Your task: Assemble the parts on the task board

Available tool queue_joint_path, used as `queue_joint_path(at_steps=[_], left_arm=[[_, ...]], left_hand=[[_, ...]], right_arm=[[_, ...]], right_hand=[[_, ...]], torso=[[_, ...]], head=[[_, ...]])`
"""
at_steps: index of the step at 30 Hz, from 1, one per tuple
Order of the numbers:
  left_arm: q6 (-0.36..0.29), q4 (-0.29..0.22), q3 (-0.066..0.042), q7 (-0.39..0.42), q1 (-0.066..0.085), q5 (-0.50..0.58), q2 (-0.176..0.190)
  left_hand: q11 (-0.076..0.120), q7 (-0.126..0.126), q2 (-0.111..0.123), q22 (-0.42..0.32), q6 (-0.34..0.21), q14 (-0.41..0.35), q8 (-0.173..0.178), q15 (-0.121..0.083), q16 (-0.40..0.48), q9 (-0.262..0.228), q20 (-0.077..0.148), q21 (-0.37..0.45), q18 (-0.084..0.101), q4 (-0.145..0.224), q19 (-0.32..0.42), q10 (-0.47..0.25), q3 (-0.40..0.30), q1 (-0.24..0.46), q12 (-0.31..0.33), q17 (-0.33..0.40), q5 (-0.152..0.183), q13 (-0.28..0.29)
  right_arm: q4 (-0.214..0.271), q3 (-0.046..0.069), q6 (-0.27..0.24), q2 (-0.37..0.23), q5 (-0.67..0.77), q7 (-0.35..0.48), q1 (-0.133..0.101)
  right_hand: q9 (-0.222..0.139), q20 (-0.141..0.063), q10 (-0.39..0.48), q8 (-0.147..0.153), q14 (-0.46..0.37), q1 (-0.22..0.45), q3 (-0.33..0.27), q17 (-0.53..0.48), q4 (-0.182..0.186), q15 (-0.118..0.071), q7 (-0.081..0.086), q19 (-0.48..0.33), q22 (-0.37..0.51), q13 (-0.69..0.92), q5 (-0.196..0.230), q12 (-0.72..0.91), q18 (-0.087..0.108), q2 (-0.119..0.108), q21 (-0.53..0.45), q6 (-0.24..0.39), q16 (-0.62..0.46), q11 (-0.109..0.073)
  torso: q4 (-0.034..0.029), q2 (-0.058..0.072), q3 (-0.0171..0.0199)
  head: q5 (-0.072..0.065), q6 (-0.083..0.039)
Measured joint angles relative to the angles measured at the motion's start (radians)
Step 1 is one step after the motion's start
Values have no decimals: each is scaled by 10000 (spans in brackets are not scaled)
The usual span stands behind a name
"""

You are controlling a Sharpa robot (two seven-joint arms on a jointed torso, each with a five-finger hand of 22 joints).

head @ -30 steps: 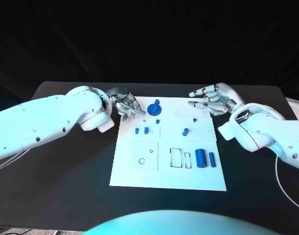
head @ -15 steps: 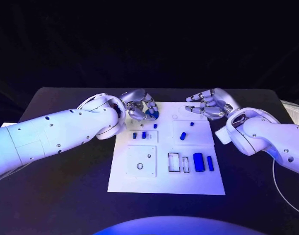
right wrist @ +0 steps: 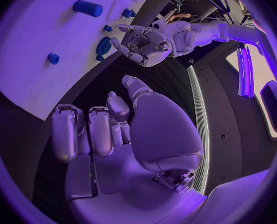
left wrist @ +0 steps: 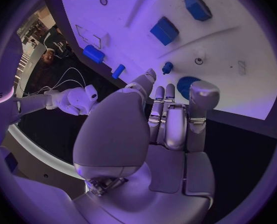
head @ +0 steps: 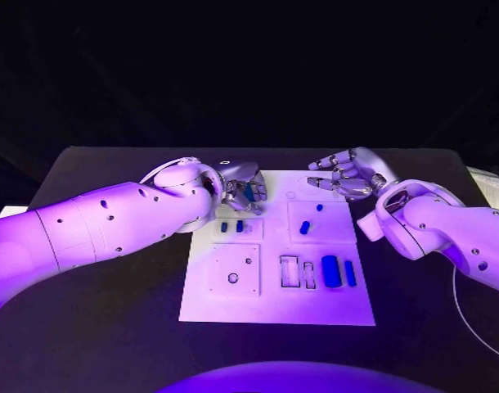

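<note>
Hovering over the task board's (head: 276, 303) far edge, the left hand (head: 240, 185) spreads empty fingers above the blue gear (left wrist: 187, 86) just beyond its fingertips; right hand (head: 346, 173) waits open nearby; a hasty closing could knock the gear aside or graze neighbouring pegs (left wrist: 167, 67).

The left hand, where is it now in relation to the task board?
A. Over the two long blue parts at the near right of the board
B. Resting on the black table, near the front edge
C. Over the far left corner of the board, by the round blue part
C: the left hand hovers over the far left corner of the task board, fingers by the round blue part.
</note>
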State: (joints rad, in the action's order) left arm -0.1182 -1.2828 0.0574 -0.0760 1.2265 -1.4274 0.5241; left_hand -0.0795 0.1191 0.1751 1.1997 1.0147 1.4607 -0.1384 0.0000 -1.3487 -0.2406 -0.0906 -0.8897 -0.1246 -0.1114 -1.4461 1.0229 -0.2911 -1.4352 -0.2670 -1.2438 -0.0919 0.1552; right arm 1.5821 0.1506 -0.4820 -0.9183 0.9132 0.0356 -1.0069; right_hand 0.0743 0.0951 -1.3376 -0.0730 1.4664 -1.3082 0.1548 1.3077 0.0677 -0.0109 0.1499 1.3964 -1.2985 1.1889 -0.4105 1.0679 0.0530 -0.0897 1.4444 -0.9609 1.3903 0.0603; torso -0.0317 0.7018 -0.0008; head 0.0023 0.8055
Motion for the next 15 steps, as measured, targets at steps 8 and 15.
queue_joint_path(at_steps=[8,15], left_arm=[[463,205,2,-290,-11,-419,-211],[662,364,2,-434,-50,-600,-368]], left_hand=[[45,-15,-46,289,271,33,37,-34,-61,82,12,-454,-1,0,-83,225,0,34,117,19,0,-149],[82,23,-238,558,380,68,155,-69,-153,187,12,-874,75,99,-155,550,-162,-158,280,19,0,-268]], right_arm=[[6,0,0,13,-5,5,0],[9,0,0,25,-8,9,1]], right_hand=[[0,0,0,0,0,0,0,-1,0,0,0,0,0,1,1,0,0,0,0,0,0,0],[0,0,0,0,0,0,0,-2,0,0,0,0,0,1,1,0,0,0,0,0,0,0]], torso=[[-11,0,-1],[-12,-3,-6]], head=[[-29,27],[-29,49]])
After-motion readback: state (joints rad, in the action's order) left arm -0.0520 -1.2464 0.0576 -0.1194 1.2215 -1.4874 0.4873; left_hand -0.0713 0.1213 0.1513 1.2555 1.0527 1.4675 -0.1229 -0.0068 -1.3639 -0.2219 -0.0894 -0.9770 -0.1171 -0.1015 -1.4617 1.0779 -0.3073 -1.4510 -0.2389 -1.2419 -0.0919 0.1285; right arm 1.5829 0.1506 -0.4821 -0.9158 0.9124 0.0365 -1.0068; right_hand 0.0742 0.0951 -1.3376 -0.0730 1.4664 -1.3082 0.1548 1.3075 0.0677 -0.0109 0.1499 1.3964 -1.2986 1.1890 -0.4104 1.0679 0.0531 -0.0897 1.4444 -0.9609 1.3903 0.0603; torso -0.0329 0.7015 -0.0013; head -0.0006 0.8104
